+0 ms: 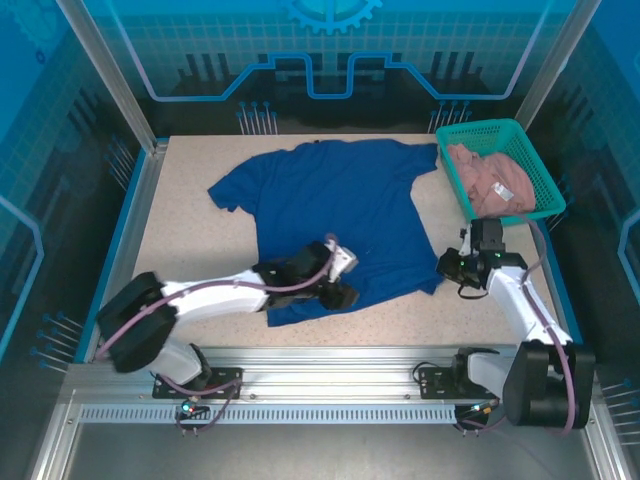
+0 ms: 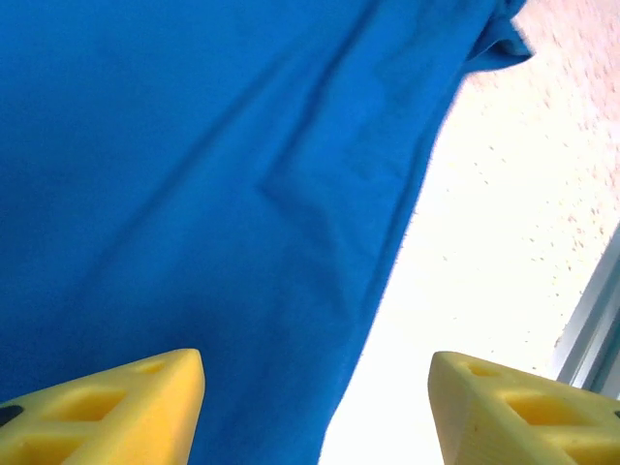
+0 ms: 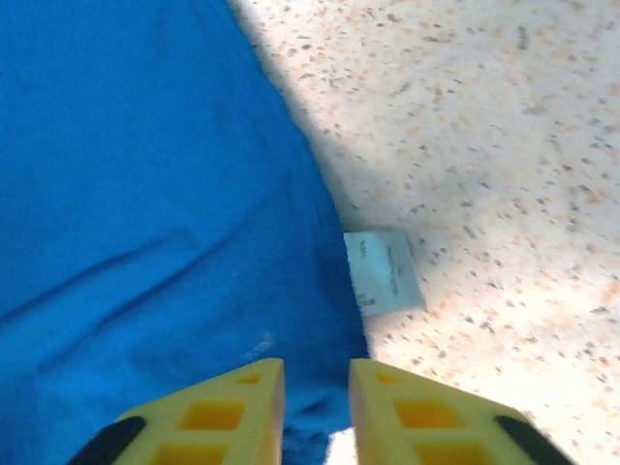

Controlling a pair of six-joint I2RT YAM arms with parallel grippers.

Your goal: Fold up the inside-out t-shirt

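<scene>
While the inside-out t-shirt lies spread flat across the middle of the speckled surface, we see from the top camera that its plain blue face is up. The neck points toward the far edge and a sleeve reaches out to each side. The left fingers sit over the shirt's near hem, and the right fingers are at its near corner on the right arm's side. A green basket stands at the far right of the surface, just beside one sleeve, with a pinkish-beige garment inside it.

From the left wrist, we find the left fingers standing wide apart with nothing between them. Gently creased blue cloth lies beneath, its edge running diagonally, with bare surface beyond it and a metal rail at the side.

From the right wrist, we find the right fingers only a narrow gap apart, right at the shirt's edge. Blue cloth shows through that gap, and we cannot tell whether they touch it. A small white label sticks out from the shirt's edge onto the surface.
</scene>
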